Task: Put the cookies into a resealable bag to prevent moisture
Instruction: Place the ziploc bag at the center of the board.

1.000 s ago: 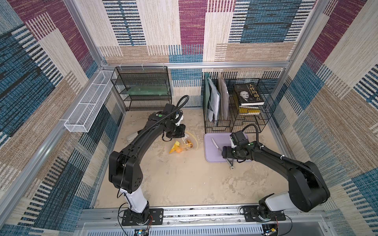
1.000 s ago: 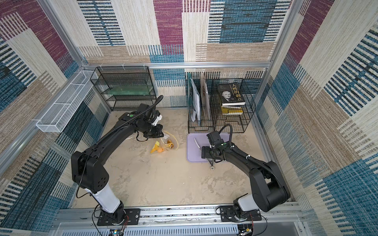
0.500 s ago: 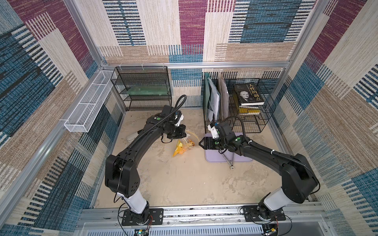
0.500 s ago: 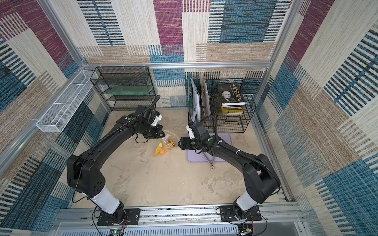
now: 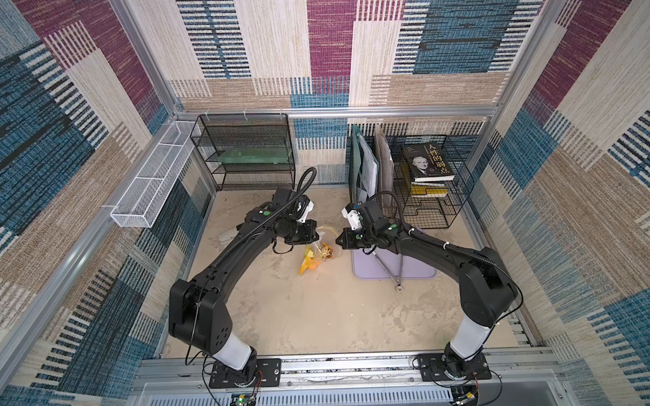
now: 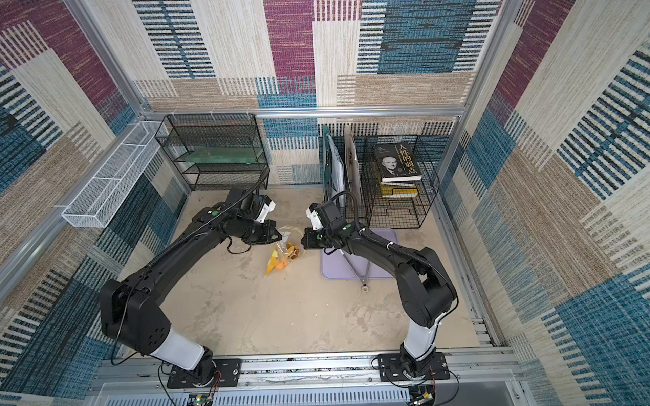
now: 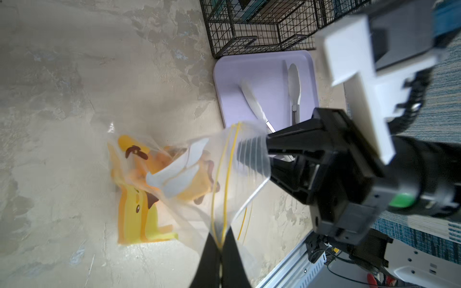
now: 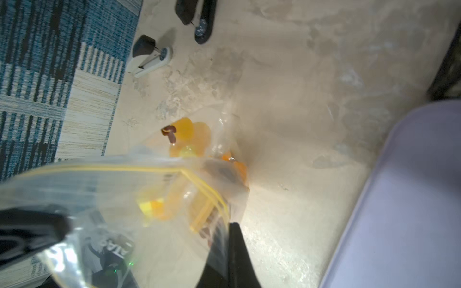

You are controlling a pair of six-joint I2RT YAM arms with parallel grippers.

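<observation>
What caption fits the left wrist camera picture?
The left end effector and right end effector pinch the clear bag, orange cookies inside; tongs lie on the lilac tray.

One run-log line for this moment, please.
left hand: shut on resealable bag mouth | right hand: shut on bag mouth, opposite side | cookies: inside bag | tongs: on lilac tray

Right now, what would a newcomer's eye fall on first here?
The resealable bag, held mid-table between the left gripper and the right gripper, both shut on its top edge, with the orange cookies inside. Next, the lilac tray by the right arm, with metal tongs lying across it.
</observation>
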